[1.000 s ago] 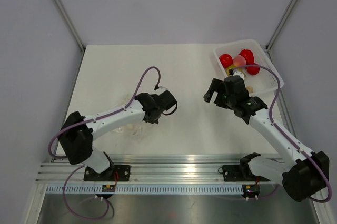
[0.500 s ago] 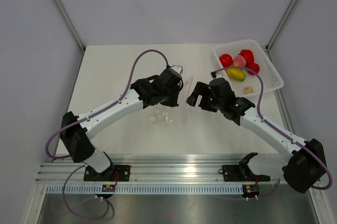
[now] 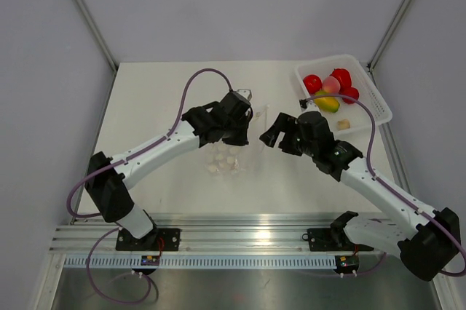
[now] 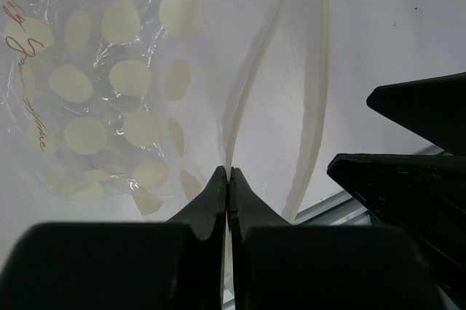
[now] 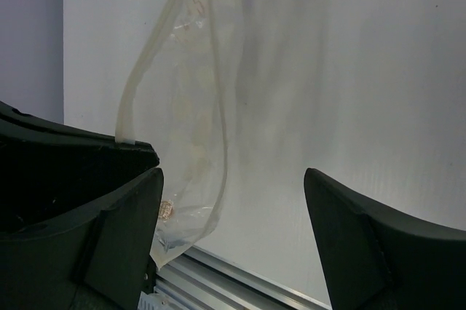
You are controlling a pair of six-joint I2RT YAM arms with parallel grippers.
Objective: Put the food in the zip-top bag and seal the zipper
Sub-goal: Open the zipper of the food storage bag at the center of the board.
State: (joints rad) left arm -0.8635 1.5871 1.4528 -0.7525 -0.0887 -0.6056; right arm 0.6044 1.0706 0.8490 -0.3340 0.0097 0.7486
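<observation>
We see the left hand [image 4: 227,183] pinched together on one lip of the floppy clear zip-top bag printed with white polka dots [image 3: 224,163], holding it up over the middle of the pale tabletop [image 3: 145,92] while its dotted body sags toward the near side. The other thin clear press-seal zipper strip [image 4: 316,106] bows free, so the mouth gapes. It lies just left of the right hand [image 5: 231,173], whose fingers stand apart and empty, and its long axis runs roughly near to far. The right hand is the closer one to that free lip. The glossy red balls and yellow-green fruit of the food [image 3: 329,92] sit in the white rectangular plastic tray [image 3: 373,86], far right, well apart from the bag. Against half a second ago, the right hand has drawn slightly right, and the bag hangs a little lower.
</observation>
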